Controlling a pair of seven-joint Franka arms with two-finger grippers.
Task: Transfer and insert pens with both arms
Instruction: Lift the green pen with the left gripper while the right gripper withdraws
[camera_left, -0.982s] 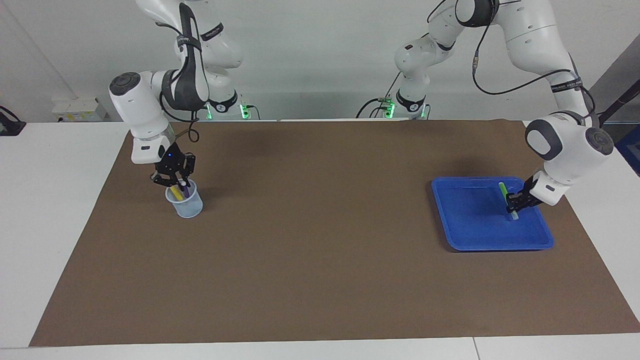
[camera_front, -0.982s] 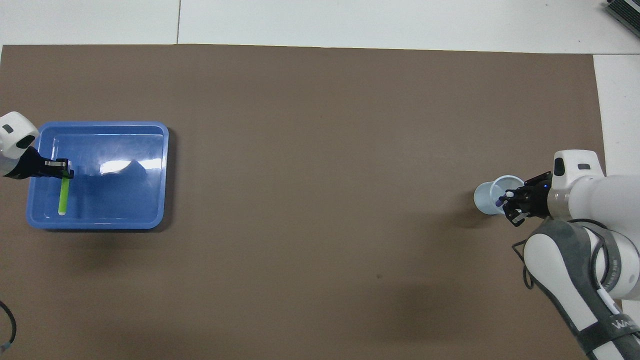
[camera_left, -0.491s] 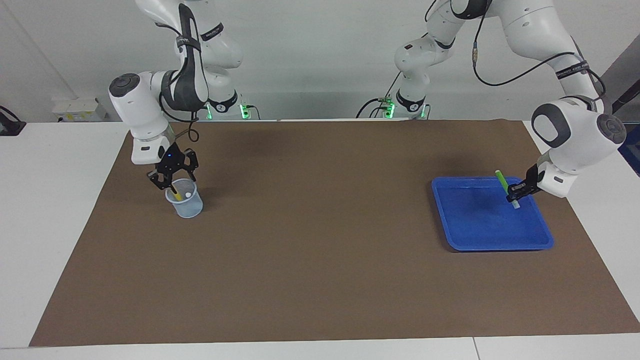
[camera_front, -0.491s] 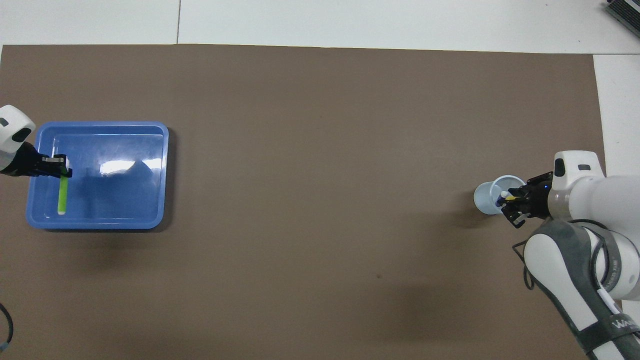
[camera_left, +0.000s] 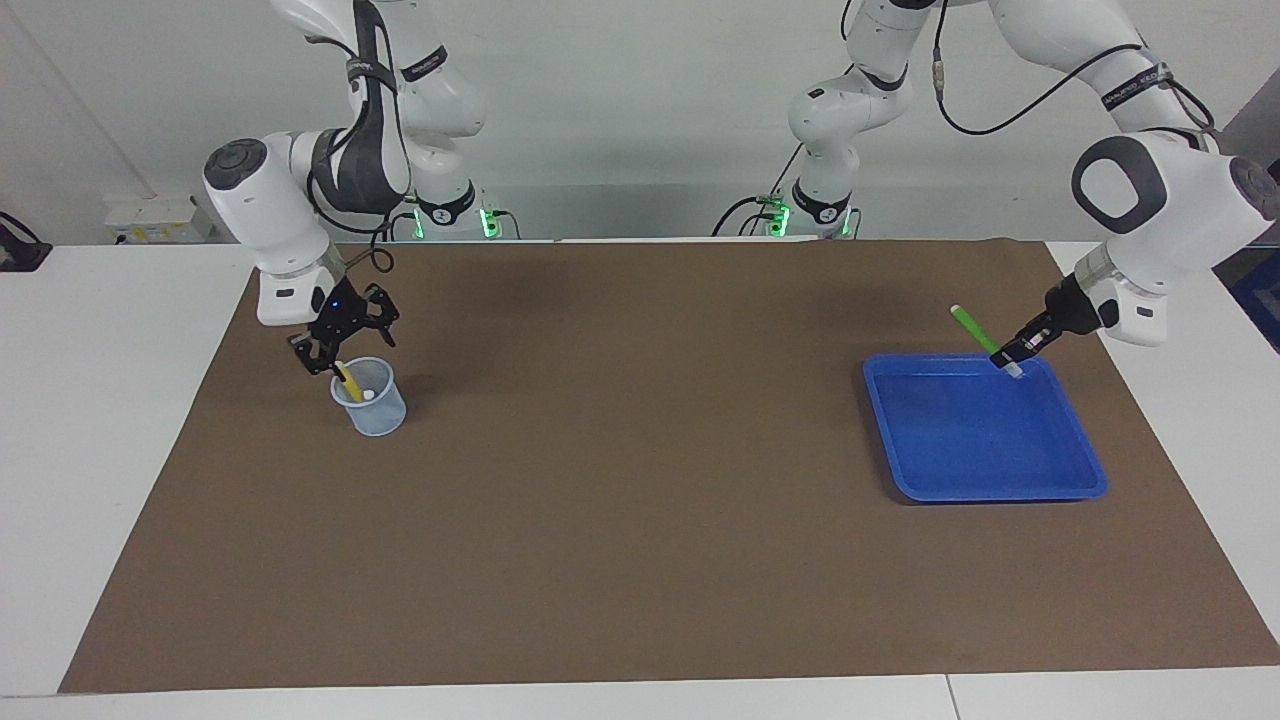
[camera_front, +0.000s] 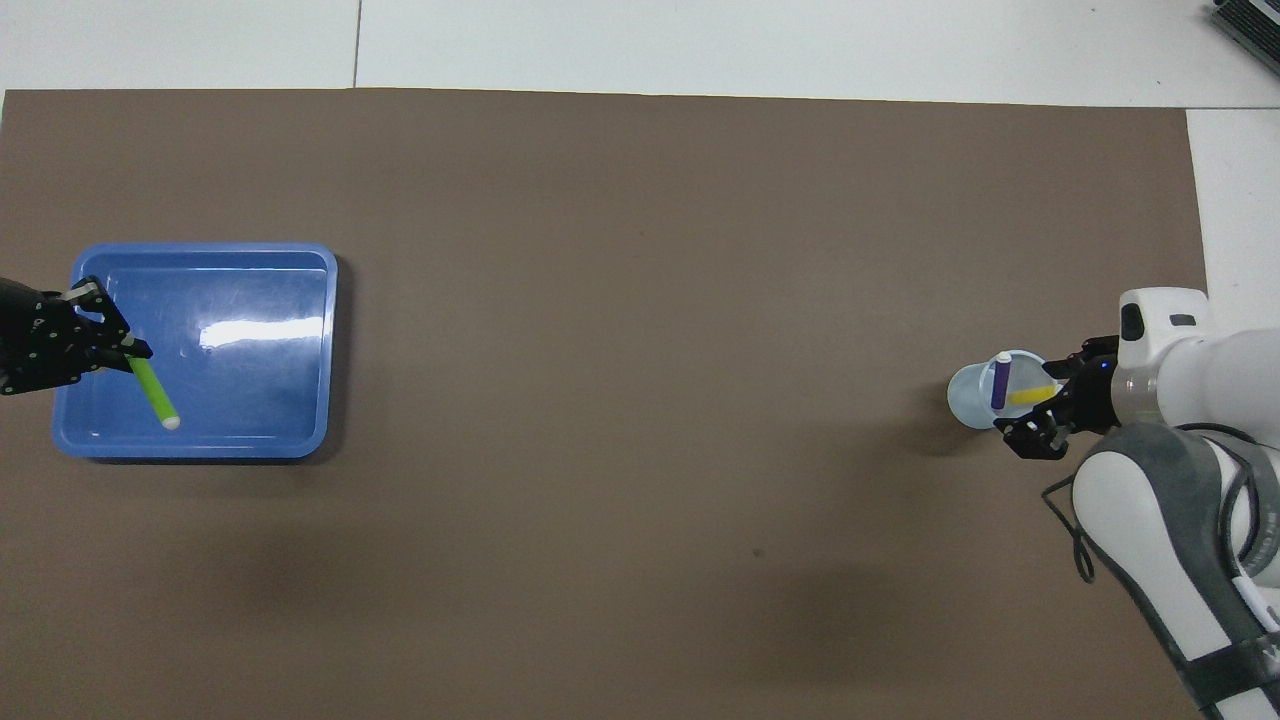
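Note:
My left gripper (camera_left: 1010, 358) is shut on the whitish-cap end of the green pen (camera_left: 970, 328) and holds it tilted in the air over the edge of the blue tray (camera_left: 985, 490) nearer the robots. In the overhead view the left gripper (camera_front: 125, 345) and green pen (camera_front: 152, 388) show over the tray (camera_front: 200, 249). My right gripper (camera_left: 342, 345) is open just above the translucent cup (camera_left: 372, 408). The yellow pen (camera_left: 347, 378) leans in the cup. From overhead the purple pen (camera_front: 1001, 380) and yellow pen (camera_front: 1030, 396) stand in the cup (camera_front: 970, 398), beside the right gripper (camera_front: 1047, 400).
A brown mat (camera_left: 640, 450) covers the table. The bases of my two white arms, with green lights (camera_left: 450, 215) (camera_left: 820, 210), stand at the robots' edge. The tray holds nothing else.
The left gripper has lifted the green pen out of the tray and turned it. The right gripper has opened, let the purple pen drop into the cup and risen a little.

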